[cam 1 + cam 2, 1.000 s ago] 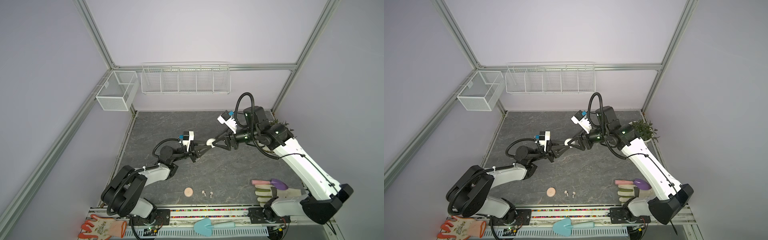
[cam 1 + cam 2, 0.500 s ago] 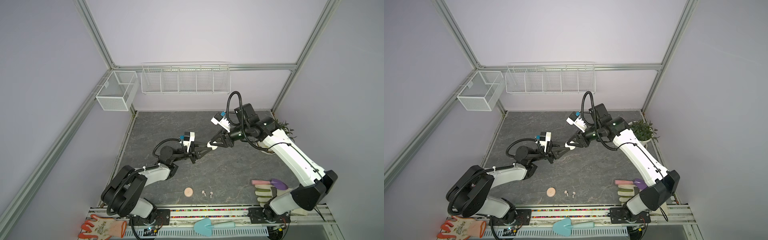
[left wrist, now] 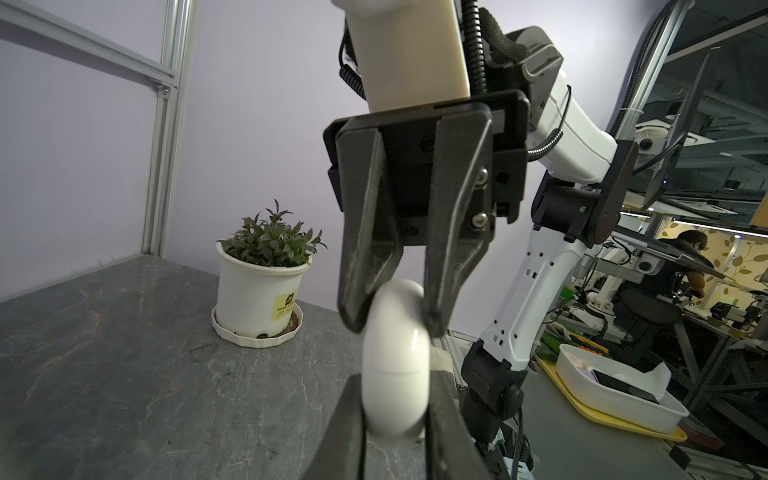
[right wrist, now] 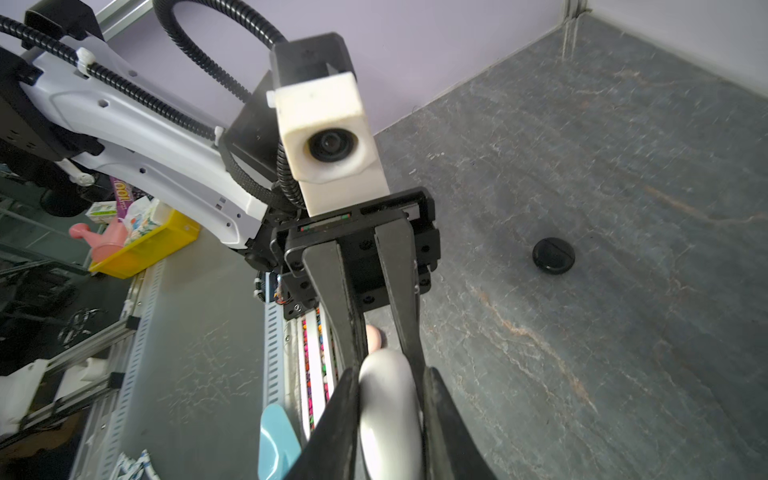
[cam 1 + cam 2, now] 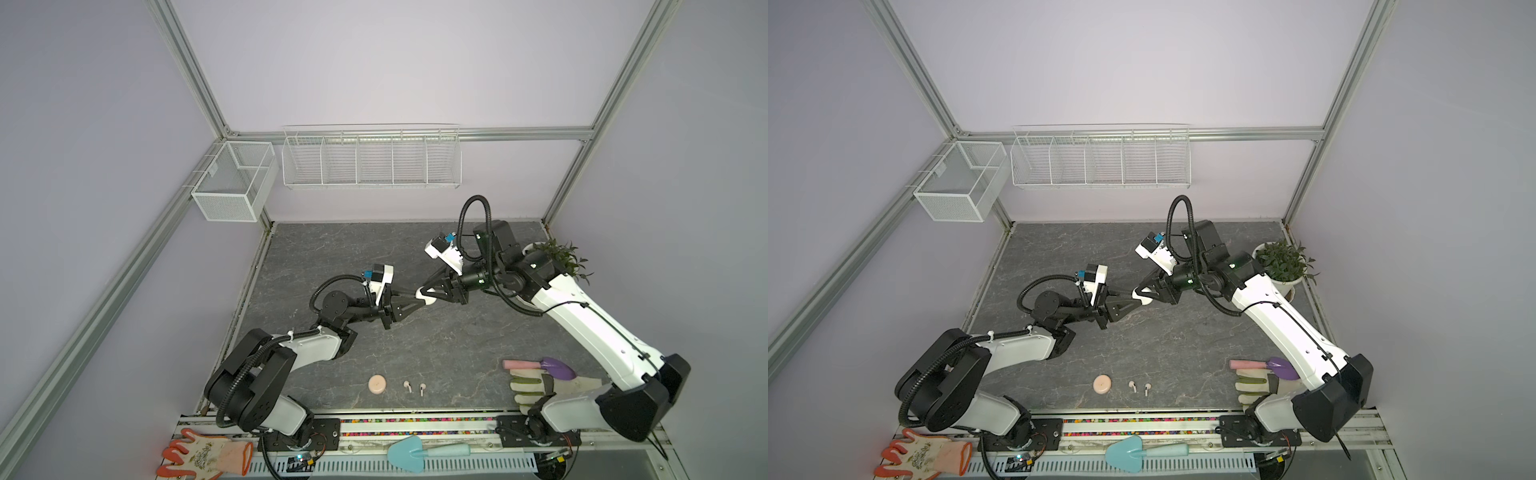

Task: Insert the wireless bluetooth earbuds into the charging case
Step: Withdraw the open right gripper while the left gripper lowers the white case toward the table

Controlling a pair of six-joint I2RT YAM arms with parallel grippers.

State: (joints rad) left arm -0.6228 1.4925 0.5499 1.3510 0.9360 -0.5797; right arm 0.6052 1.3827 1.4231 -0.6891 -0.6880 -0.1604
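A white charging case (image 5: 428,294) (image 5: 1140,296) hangs in mid-air over the middle of the table, pinched from both sides. My left gripper (image 5: 420,302) (image 3: 395,415) is shut on one end of the white case (image 3: 395,365). My right gripper (image 5: 423,291) (image 4: 390,399) has its jaws pressed on the other end of the white case (image 4: 388,411). The case's lid looks shut. Two pale earbuds (image 5: 407,386) (image 5: 422,389) lie near the table's front edge, and both top views show them (image 5: 1132,386). A round pink case (image 5: 377,384) sits to their left.
A black round case (image 4: 553,254) lies on the stone table. A potted plant (image 5: 557,257) (image 3: 257,291) stands back right. A purple trowel (image 5: 540,365) and a glove (image 5: 532,386) lie front right. A blue trowel (image 5: 415,453) and an orange glove (image 5: 203,455) rest beyond the front rail.
My right gripper has narrowed its jaws onto the white case, and the right arm has shifted left. The left gripper has stayed still, holding the case.
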